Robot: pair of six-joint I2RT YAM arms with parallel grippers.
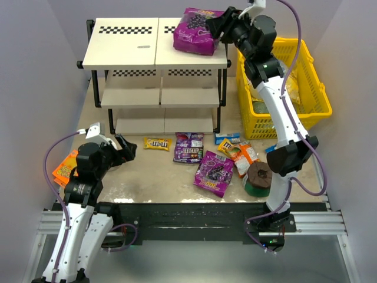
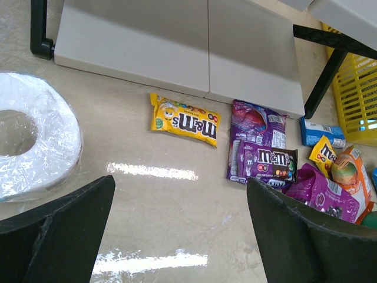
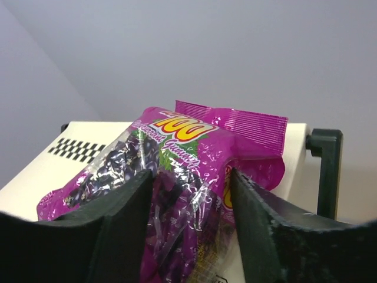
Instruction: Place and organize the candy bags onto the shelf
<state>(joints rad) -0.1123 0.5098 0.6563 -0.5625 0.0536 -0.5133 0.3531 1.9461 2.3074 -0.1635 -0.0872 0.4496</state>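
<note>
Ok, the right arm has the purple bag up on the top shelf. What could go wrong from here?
The purple bag sits bunched between the fingers of the right gripper on top of the shelf, near its right end; once released it may slump over that edge or get dragged back with the fingers. The yellow basket stands close beside the shelf, so a low retreat could clip it.

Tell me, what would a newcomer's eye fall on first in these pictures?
First, the large purple candy bag, gripped between the fingers of the right tool at the right end of the top board of the shelf. Next come the loose candy bags scattered on the table in front of the shelf, and the yellow basket at the right.
</note>
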